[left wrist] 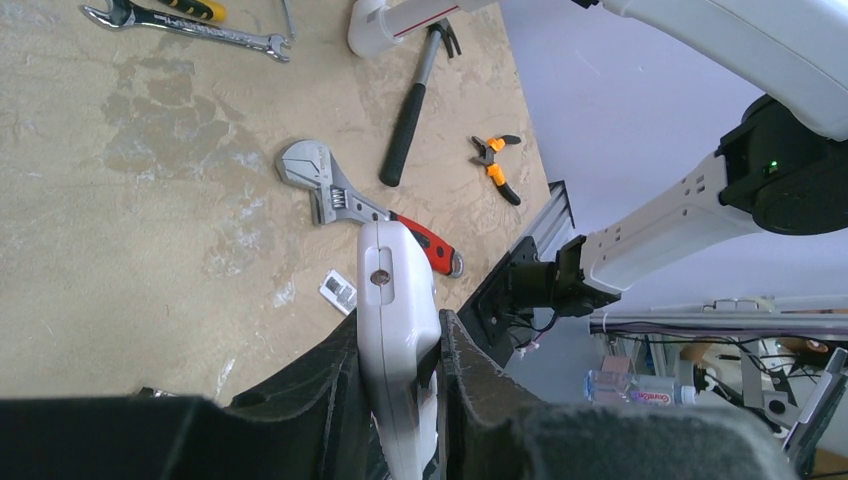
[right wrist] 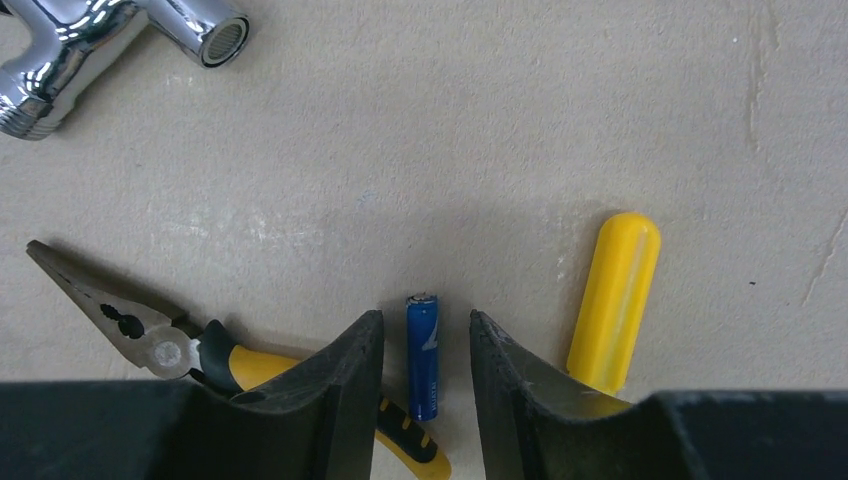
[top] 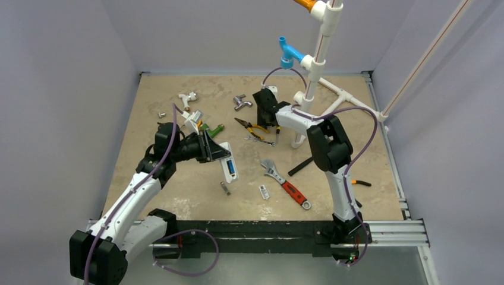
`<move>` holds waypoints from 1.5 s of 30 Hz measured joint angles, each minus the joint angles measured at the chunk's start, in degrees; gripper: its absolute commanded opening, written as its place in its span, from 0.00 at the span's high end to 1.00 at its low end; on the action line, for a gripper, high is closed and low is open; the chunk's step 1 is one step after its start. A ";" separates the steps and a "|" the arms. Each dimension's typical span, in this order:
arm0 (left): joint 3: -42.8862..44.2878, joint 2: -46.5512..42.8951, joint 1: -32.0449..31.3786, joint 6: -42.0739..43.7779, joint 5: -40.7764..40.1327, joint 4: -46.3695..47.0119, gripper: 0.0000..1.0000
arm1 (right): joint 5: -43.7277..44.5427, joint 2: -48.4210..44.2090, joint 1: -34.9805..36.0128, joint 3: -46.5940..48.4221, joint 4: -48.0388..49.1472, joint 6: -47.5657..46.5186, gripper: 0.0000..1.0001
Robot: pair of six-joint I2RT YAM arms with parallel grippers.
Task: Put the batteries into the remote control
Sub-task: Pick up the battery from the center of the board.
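My left gripper (top: 215,151) is shut on one end of the white remote control (top: 229,167) and holds it above the table, back side up. A blue patch shows in its recess (top: 230,171). In the left wrist view the remote (left wrist: 392,290) is clamped edge-on between the fingers (left wrist: 470,370). My right gripper (right wrist: 425,325) is open and low over the table, with one blue battery (right wrist: 422,355) lying between its fingers with a gap on each side. In the top view the right gripper (top: 265,108) is at the back centre; the battery is hidden there.
Yellow-handled pliers (right wrist: 130,330) and a yellow screwdriver handle flank the right gripper. A chrome fitting (right wrist: 90,40) lies beyond. A red-handled wrench (top: 288,185), a small white piece (top: 264,192), a small metal piece (top: 225,188) and a hammer (top: 300,166) lie in front. A white pipe stand (top: 309,89) rises at back right.
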 measured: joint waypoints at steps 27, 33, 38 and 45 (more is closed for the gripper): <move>0.00 2.14 0.00 0.02 0.20 -0.04 1.00 | -0.42 0.09 -0.22 0.24 -2.08 -4.37 1.00; 0.13 2.14 0.00 0.02 0.20 -0.09 1.00 | -0.50 -4.15 -0.20 -3.39 -2.29 -8.31 1.00; 1.07 2.14 0.00 0.02 0.17 -0.11 1.00 | -2.95 -12.63 0.50 -9.29 1.70 -11.63 1.00; 1.86 1.22 0.00 0.66 0.02 -1.70 1.00 | -13.81 -28.48 2.34 -22.43 8.20 -12.55 1.00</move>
